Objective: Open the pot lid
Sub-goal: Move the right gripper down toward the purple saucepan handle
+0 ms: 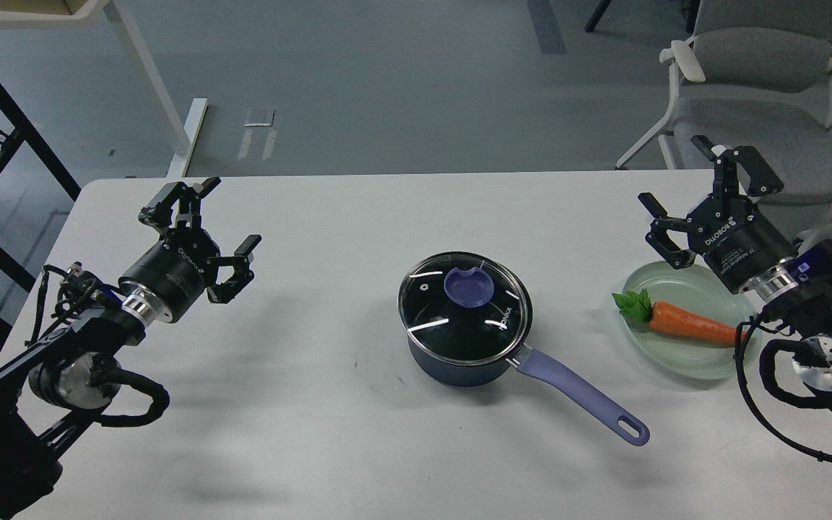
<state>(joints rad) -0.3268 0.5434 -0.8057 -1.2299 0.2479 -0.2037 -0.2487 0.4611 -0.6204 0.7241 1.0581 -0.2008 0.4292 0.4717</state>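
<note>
Pot (pixel 452 361) and lid (pixel 465 306) sit together at the centre of the frame on the white table (pixel 329 448). The lid lies flat and closed on the pot, its steel rim matching the pot's edge, and its flat purple knob (pixel 469 286) faces up in the middle of the glass. The pot's long purple handle (pixel 581 394) runs toward the lower right of the frame, ending in a hole.

At the left of the frame the left gripper (pixel 217 220) hangs above the table, well apart from the pot, with its two fingers spread wide and nothing between them. At the right of the frame the right gripper (pixel 690 184) is also spread wide and holds nothing; it hovers near the upper edge of a pale green plate (pixel 683 357).

On that plate, to the right of the pot, lies a carrot (pixel 690 325) with its green leaves pointing toward the pot. A grey chair (pixel 755 87) stands beyond the table in the upper right of the frame.
</note>
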